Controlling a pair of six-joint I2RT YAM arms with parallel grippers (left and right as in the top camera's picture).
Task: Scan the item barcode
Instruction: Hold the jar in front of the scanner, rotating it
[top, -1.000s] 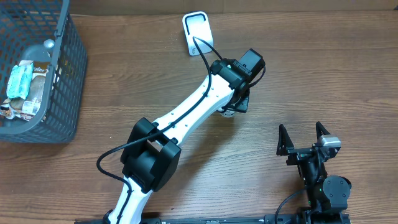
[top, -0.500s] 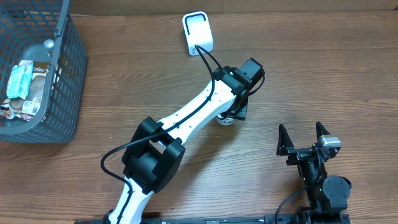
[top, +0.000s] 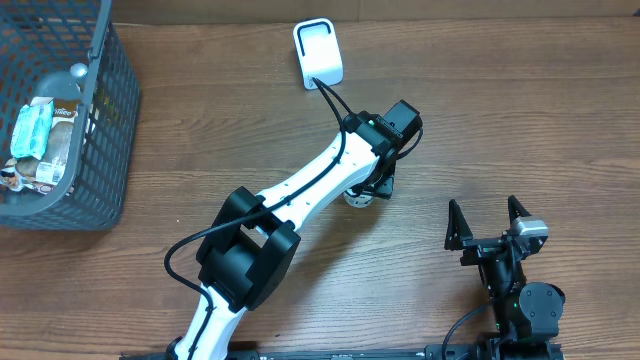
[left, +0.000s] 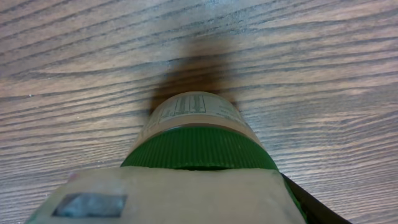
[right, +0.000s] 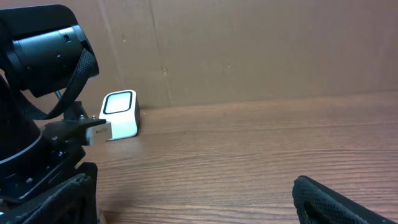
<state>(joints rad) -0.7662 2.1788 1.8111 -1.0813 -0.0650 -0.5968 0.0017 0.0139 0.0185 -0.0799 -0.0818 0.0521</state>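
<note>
Two fingers of the right gripper (top: 483, 202) stand wide apart and empty at the near edge of the table (top: 520, 110), taking no part in the job. Farther in, at mid-table, the left gripper (top: 368, 188) is clamped on the green ribbed cap (left: 199, 149) of a small jar (left: 193, 115). The jar hangs bottom-down close over the wood; whether it touches I cannot tell. The label side facing the wrist camera carries printed lines (left: 186, 104) that may be the barcode, though they are too small to be sure. At the far edge sits the white scanner (top: 319, 54), well apart from the jar. To do this step well, I judge, set the jar down here and open the grip. Then leave the jar standing on the table with nothing covering the code.
</note>
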